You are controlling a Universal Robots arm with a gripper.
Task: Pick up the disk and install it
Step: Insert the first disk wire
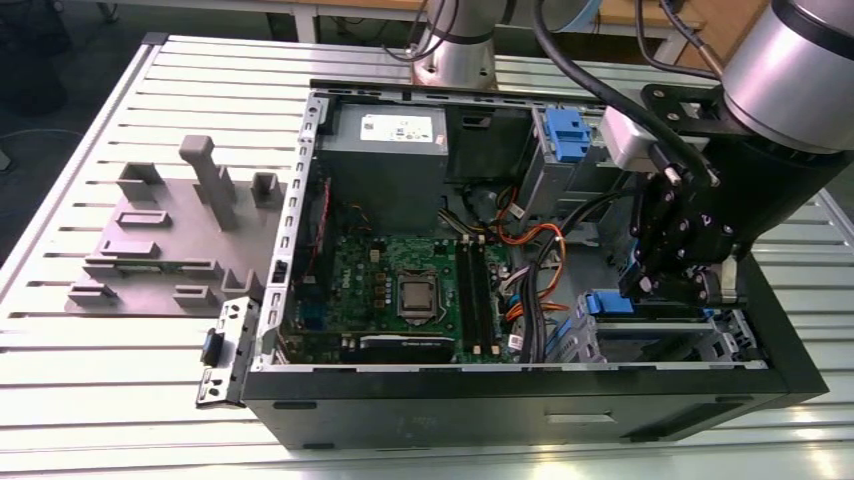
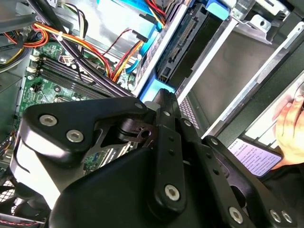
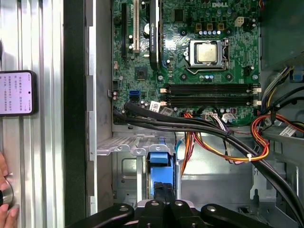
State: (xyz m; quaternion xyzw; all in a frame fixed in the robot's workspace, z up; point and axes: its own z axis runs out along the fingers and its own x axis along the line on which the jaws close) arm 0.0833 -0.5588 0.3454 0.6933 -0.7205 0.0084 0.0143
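slatted table [image 1: 80, 330] carries an open computer case [image 1: 534, 405]. inside it, toward the exterior view's right, the disk [image 1: 609, 302] sits in the drive bay. the pincer [image 3: 163, 190], fingers closed together, touches the disk's blue bracket.

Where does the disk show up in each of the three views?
Exterior view: the disk sits in the drive bay at the exterior view's right.
Second wrist view: the disk is seen edge-on, blue bracket alongside.
First wrist view: the disk shows its blue edge in the bay.
Shared landmark: the memory slots.
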